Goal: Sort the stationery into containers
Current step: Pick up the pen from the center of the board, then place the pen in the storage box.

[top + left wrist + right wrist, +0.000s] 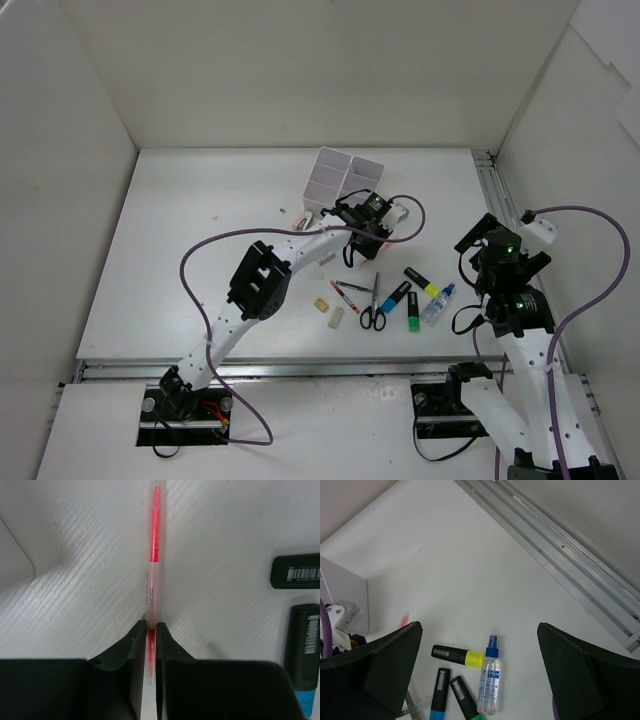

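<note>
A white ridged tabletop (225, 530) is boxed by plain white walls (300, 70). The left hand (150, 630) is clenched on the translucent red plastic pen (153, 580), which lies near the white square bins (345, 180). The right hand (479, 626) is spread wide.

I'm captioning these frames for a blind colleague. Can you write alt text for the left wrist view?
The left gripper is shut on a red pen with a clear barrel, which runs straight ahead across the white table. At the right edge lie a black highlighter and, nearer the camera, a blue-tipped highlighter.
</note>
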Robot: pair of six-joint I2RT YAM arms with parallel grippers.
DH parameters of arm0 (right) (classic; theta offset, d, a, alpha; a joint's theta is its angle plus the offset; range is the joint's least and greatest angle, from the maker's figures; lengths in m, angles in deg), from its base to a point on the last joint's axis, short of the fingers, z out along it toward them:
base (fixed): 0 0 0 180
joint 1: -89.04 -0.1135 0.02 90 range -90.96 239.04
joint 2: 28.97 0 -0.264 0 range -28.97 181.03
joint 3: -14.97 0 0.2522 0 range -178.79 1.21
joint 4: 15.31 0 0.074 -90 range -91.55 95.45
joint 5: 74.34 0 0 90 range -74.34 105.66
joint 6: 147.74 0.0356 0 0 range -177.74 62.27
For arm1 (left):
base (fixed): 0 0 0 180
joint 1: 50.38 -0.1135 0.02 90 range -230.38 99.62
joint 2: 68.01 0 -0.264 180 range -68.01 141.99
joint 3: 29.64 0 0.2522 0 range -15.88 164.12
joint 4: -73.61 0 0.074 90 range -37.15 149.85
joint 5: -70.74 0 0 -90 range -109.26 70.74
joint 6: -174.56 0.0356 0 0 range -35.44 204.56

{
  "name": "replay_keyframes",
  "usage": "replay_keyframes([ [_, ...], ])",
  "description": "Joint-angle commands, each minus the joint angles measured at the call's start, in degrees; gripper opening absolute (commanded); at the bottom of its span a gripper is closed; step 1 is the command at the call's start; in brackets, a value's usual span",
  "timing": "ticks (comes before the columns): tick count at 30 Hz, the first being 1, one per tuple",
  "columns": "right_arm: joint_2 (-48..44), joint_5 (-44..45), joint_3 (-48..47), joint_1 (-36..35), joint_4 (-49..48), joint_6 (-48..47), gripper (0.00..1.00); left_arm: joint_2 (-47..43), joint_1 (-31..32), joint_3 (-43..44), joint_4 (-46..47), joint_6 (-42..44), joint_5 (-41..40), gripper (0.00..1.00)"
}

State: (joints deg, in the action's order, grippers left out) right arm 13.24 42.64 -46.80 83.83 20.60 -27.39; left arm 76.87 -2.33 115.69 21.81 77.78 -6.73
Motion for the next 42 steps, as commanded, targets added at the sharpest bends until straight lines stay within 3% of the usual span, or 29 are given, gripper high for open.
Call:
replay_keyframes([
  [1,-0.29,1.76,-0.07,0.47,-1.85,-0.90,0.98,-6.43,0.55,-4.89,3.05,3.17,-2.07,0.00],
  [9,-1.43,-0.79,-0.16,0.55,-2.55,-2.92,0.98,-26.12,-0.67,-18.80,19.75,11.79,1.60,0.00],
  [12,-1.44,-5.35,0.28,0.38,-5.09,-4.50,0.98,-31.12,-1.29,-22.84,24.23,11.97,6.17,0.00],
  [17,0.58,-20.19,0.28,0.73,-12.12,-6.44,0.98,-38.08,-4.01,-32.42,35.74,10.74,12.15,0.00],
  [19,1.29,-28.62,1.95,0.73,-16.70,-5.91,0.98,-38.79,-5.16,-34.09,39.95,10.13,14.88,0.00],
  [22,4.08,-40.20,5.46,0.73,-35.53,-2.33,0.98,-38.88,-6.82,-33.57,40.85,8.55,19.45,0.00],
  [25,9.27,-48.31,5.38,0.73,-44.61,1.81,0.98,-38.88,-7.45,-34.09,42.08,7.93,22.53,0.00],
  [31,19.03,-52.82,4.33,-0.06,-56.06,8.23,0.98,-40.46,-7.97,-36.64,44.98,5.21,26.13,0.00],
  [35,23.69,-51.33,0.74,-2.34,-56.60,7.36,0.97,-41.43,-7.97,-37.44,45.78,4.33,27.80,0.00],
  [38,26.68,-51.33,-1.46,-3.40,-57.75,7.27,0.92,-41.69,-7.97,-37.70,45.51,3.89,28.51,0.00],
  [41,28.62,-51.07,-2.79,-3.75,-57.84,7.53,0.72,-41.78,-7.97,-37.96,45.43,3.62,28.68,0.00],
  [42,28.62,-50.80,-2.88,-4.10,-57.84,7.45,0.59,-41.78,-7.97,-37.88,45.25,3.71,28.51,0.00],
])
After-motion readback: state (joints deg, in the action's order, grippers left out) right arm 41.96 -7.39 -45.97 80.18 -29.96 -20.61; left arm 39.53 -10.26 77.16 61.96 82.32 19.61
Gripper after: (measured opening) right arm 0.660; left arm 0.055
